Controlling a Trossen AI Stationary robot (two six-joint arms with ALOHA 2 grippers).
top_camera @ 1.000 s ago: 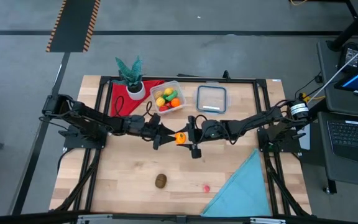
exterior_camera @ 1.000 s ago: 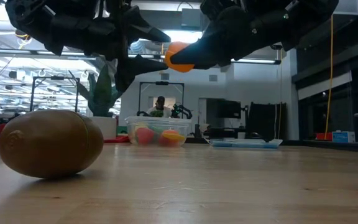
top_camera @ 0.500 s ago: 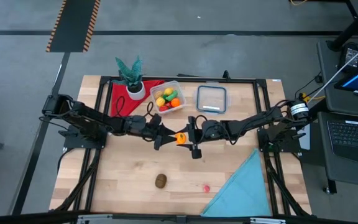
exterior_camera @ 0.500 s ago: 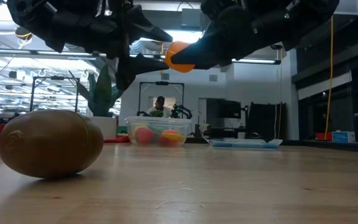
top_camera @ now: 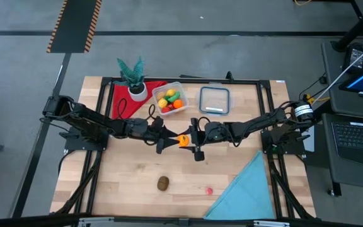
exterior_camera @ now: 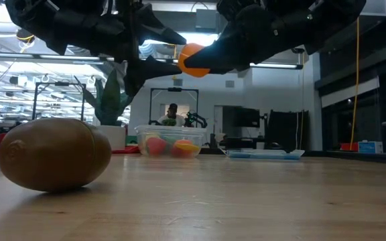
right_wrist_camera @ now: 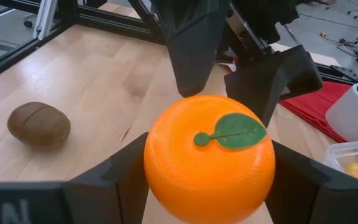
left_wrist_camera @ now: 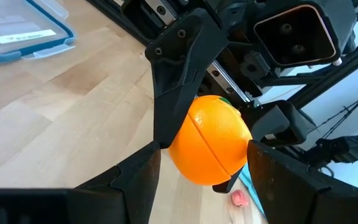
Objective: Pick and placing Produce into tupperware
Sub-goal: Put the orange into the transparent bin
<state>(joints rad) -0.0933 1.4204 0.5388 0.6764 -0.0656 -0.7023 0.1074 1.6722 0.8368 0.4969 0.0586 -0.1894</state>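
Produce mostly sits already in the tupperware (top_camera: pixel 171 99) near the far edge of the bench (top_camera: pixel 131 189), just beside the potted plant (top_camera: pixel 133 79) and a red cloth (top_camera: pixel 121 98). From the left edge the left arm reaches low and nearly level toward the bench's middle, and the left gripper (top_camera: pixel 166 139) has its fingers spread around the toy orange (top_camera: pixel 183 139); the left wrist view shows them flanking the orange (left_wrist_camera: pixel 211 140), though whether they press on it I cannot tell. The right gripper (top_camera: pixel 188 139), reaching in the same stretched, level way from the right edge, is closed on the orange (right_wrist_camera: pixel 209 157) and carries it above the wood. That face-to-face meeting reads as a handover, probably because the tupperware lies on the left arm's side. A brown kiwi (top_camera: pixel 162 183) and a small pink piece (top_camera: pixel 208 190) wait near the front edge, the lid (top_camera: pixel 214 99) lies right of the tupperware, and a blue cloth (top_camera: pixel 244 189) covers the front right corner.
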